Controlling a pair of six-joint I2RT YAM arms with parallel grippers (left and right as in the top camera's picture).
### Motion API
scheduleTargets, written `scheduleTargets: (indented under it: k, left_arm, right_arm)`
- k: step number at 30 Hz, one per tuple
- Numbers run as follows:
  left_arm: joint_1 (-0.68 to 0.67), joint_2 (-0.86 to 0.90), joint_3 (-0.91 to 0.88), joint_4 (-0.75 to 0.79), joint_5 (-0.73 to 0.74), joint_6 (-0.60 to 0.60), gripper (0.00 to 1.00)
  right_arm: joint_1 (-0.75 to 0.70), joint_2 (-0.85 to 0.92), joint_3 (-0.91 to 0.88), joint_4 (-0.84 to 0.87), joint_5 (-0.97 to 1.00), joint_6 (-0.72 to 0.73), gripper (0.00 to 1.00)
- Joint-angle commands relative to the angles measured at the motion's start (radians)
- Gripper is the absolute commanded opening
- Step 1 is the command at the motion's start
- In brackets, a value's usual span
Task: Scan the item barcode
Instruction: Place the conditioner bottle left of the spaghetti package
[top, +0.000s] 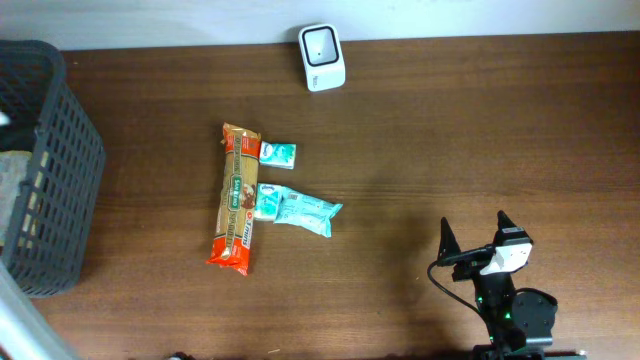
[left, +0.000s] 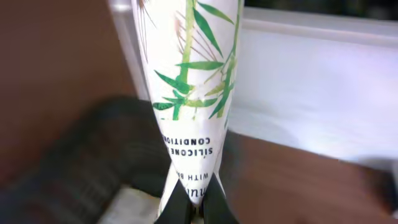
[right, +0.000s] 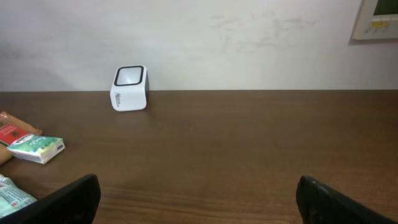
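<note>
While your left gripper grips the flat end of the tube, the tube's length runs straight out ahead of those jaws. The scanner sits far ahead-left of your right gripper, whose jaws are spread empty.

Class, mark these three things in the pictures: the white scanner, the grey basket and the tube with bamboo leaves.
scanner (top: 322, 57): overhead view, on its top face.
basket (top: 66, 185): overhead view, on its mesh wall.
tube (left: 189, 93): left wrist view, on its leaf print.
</note>
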Motion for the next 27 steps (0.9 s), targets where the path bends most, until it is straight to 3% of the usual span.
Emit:
scheduleTargets:
  k: [1, 4, 8, 15, 19, 27]
  left_arm:
    - [-0.138, -0.079, 0.017, -0.139, 0.097, -0.045, 0.0]
    - [-0.33, -0.029, -0.014, -0.348, 0.095, -0.043, 0.0]
    - [-0.514, 0.037, -0.213, -0.389, 0.019, -0.045, 0.0]
    - [-0.559, 0.13, -0.688, -0.085, -0.01, -0.097, 0.0]
    - [-0.558, 0.137, -0.789, 0.044, -0.146, -0.161, 0.0]
    - [-0.563, 0.2, -0.888, 0.172, -0.141, -0.161, 0.0]
  right_arm:
    - [-0.006, -0.007, -0.009, 0.0, 0.005, 0.008, 0.99]
    - [-0.006, -0.007, -0.009, 0.0, 0.005, 0.008, 0.99]
    - [-0.006, -0.007, -0.009, 0.0, 0.005, 0.008, 0.99]
    - [-0.006, -0.007, -0.009, 0.0, 0.005, 0.008, 0.99]
    - [-0.006, -0.007, -0.009, 0.0, 0.005, 0.008, 0.99]
    - [-0.006, -0.007, -0.009, 0.0, 0.005, 0.008, 0.99]
